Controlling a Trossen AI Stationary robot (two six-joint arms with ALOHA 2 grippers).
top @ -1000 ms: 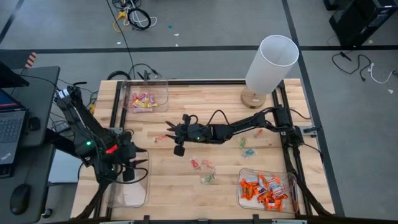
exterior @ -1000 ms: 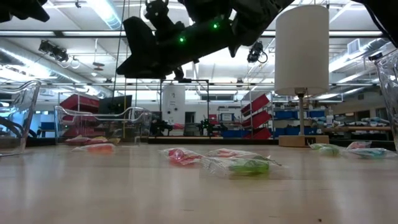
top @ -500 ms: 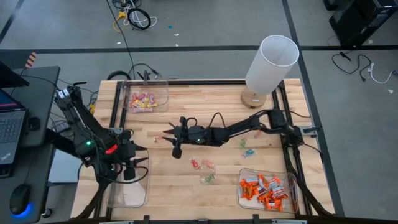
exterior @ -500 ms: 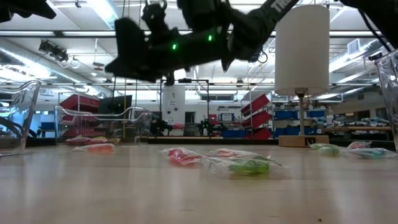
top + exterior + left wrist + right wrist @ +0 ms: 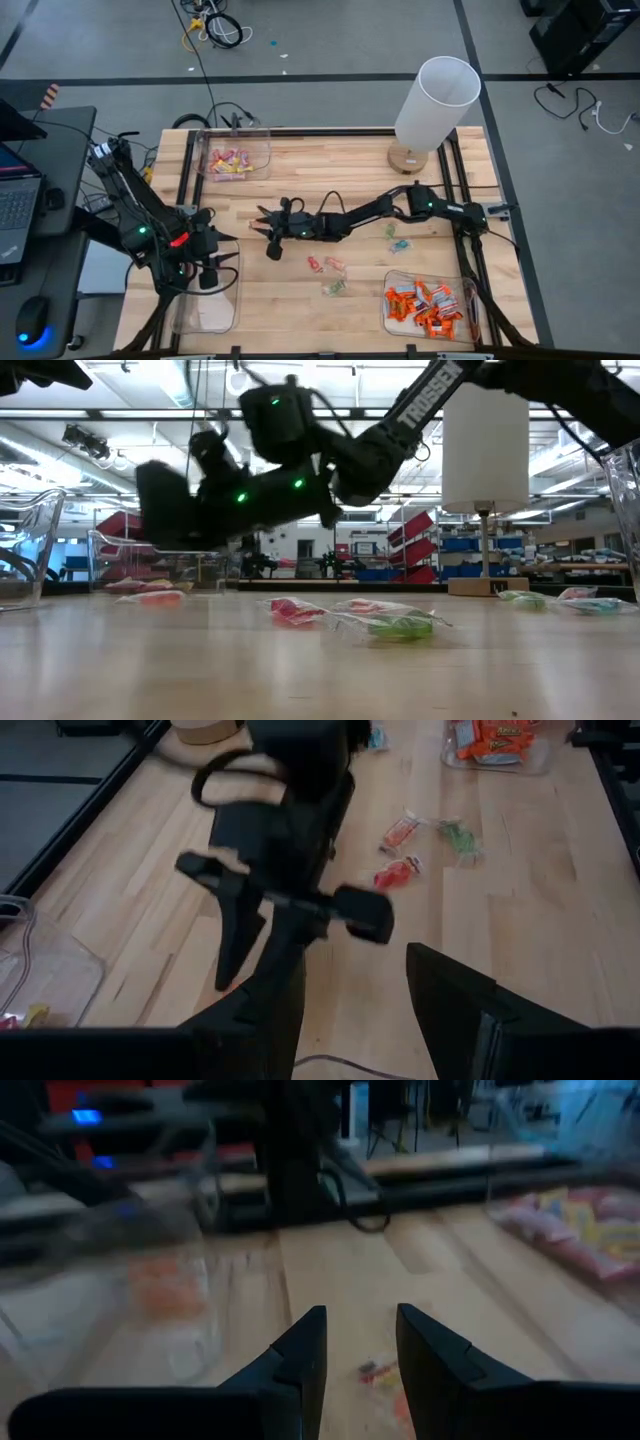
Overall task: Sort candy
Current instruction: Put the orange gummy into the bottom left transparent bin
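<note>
My right gripper (image 5: 262,224) reaches across to the table's left-middle, open and low over the wood. A small pink candy (image 5: 376,1371) lies on the table just beyond its fingertips; it also shows as the pink candy (image 5: 150,598) in the low view. More loose candy (image 5: 324,266) lies mid-table, with a green piece (image 5: 333,288) nearer the front and some (image 5: 397,238) further right. My left gripper (image 5: 210,276) hangs open and still over the clear near-left bin (image 5: 190,315), holding nothing.
A far-left bin (image 5: 258,150) holds pink and yellow candy. A near-right bin (image 5: 470,318) holds orange candy. A white lamp (image 5: 437,98) on a wooden base (image 5: 405,159) stands at the far right. Black rails (image 5: 188,170) frame the table.
My right gripper has sunk toward the tabletop and gone toward the table's left edge, nearing the pink candy there. Its fingers keep the same gap. The candy has not moved.
</note>
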